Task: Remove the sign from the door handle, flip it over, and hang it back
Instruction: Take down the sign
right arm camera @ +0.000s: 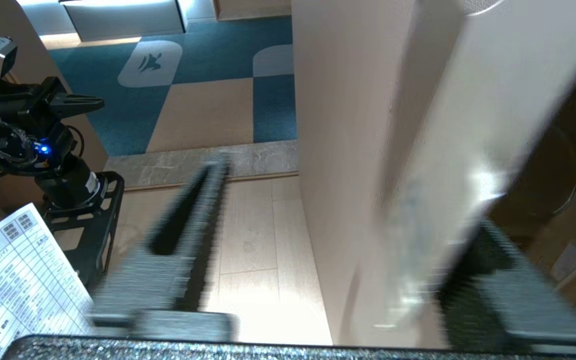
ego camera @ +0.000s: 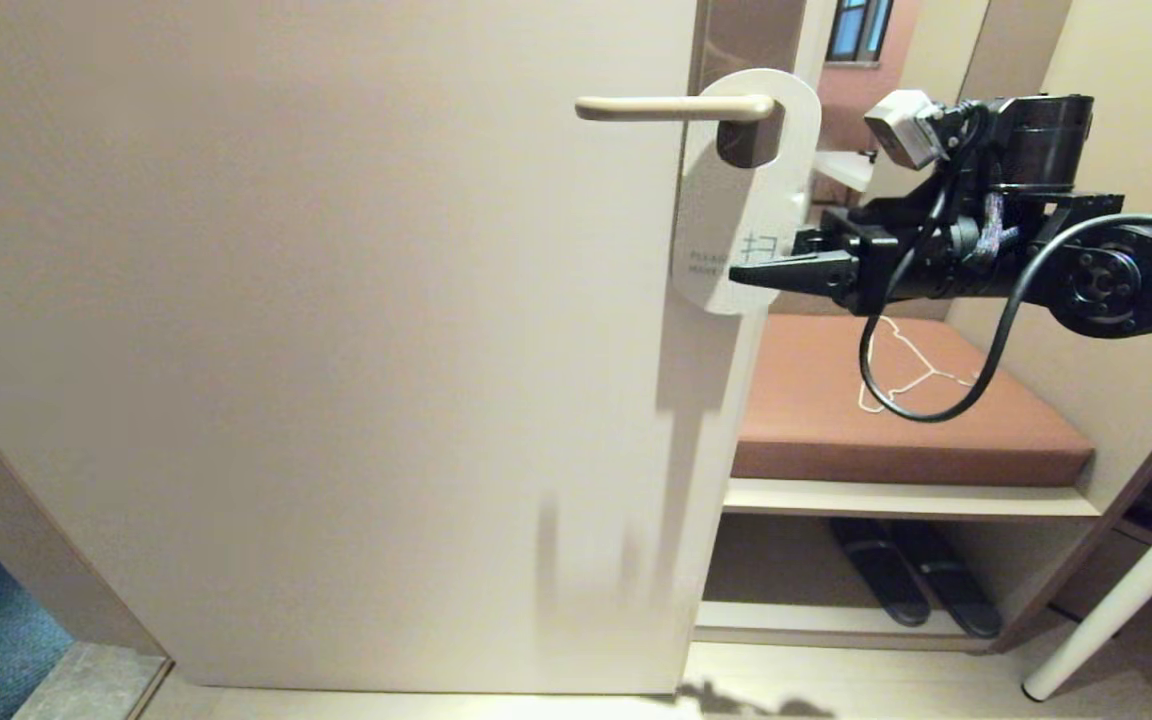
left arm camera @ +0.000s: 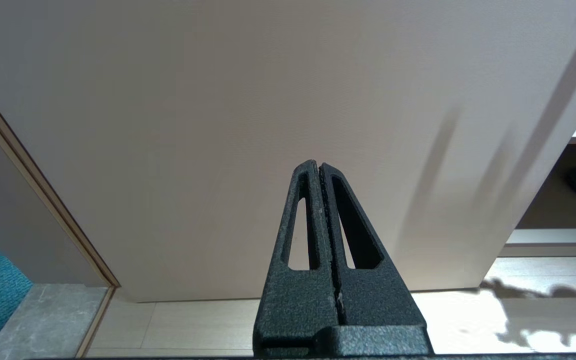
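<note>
A white sign (ego camera: 731,215) hangs on a beige door handle (ego camera: 671,107); the cushion (ego camera: 896,405) is reddish-brown.

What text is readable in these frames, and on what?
"PLEA…" over "MAKE…", cut off by the right gripper: white face of the sign hanging on the door handle.
A large Chinese character, partly hidden by that gripper: same face of the sign.
Printed table on a paper sheet in the right wrist view: too small to read.
Nothing readable in the left wrist view.
</note>
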Tool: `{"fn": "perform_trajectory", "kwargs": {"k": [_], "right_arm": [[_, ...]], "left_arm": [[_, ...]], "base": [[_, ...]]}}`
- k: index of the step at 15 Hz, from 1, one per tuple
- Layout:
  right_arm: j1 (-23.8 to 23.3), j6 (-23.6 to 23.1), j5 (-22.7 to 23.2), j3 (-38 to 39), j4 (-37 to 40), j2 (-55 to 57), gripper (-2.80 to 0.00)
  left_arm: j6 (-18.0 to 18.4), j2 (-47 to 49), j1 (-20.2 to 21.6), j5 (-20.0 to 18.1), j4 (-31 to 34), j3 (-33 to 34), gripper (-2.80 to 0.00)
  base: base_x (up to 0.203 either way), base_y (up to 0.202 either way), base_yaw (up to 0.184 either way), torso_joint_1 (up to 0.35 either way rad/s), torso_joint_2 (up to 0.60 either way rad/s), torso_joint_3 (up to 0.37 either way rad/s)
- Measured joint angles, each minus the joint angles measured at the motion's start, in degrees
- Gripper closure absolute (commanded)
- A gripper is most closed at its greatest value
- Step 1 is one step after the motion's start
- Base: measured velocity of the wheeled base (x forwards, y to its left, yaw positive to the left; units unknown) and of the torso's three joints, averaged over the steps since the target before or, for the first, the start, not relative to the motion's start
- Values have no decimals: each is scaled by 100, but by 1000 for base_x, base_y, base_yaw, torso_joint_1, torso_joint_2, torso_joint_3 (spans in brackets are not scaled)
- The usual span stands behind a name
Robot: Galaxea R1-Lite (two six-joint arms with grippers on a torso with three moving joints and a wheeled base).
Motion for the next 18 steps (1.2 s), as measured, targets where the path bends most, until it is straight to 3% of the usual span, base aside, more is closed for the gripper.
{"fn": "perform_trajectory", "kwargs": {"k": [12, 18], "right_arm": [[-6, -55, -48, 99, -3, -109, 0], [109, -151, -636, 358, -10, -264, 0]], "left_arm": [[-3, 0, 0, -1, 1, 0, 0], [-3, 0, 0, 3, 1, 0, 0]], "base": [[0, 0, 0, 0, 0, 0], [0, 0, 0, 0, 0, 0]]}}
